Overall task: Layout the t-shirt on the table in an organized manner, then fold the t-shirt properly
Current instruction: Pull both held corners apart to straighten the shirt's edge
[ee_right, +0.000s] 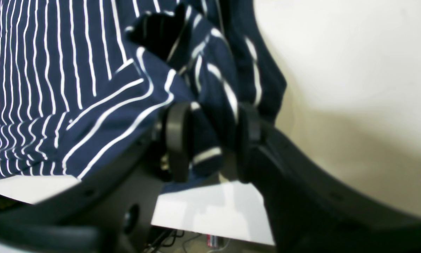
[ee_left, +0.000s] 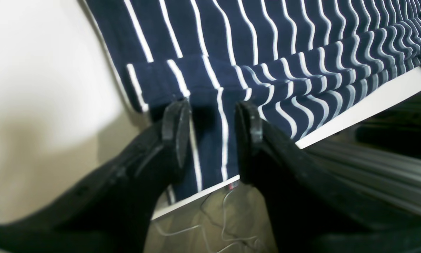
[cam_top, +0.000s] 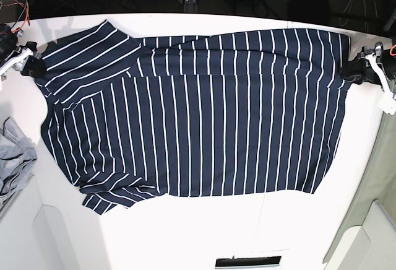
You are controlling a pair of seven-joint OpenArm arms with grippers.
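Left end effector (ee_left: pixel 212 135) parted | right end effector (ee_right: pixel 210 140) parted | t-shirt (cam_top: pixel 204 115) flat | table (cam_top: pixel 204 233) white | cables beyond

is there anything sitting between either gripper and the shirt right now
Nothing visible does. The left gripper has its jaws apart right over the t-shirt hem at the table edge. The right gripper straddles bunched sleeve fabric, jaws apart. The grey cloth lies off to the side.

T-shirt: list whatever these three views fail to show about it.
- t-shirt underside: hidden against the table in the base view.
- Neck label: too small there.
- Far end: cut off in both wrist views.
- Fabric between the right gripper pads: blurred, contact unclear.
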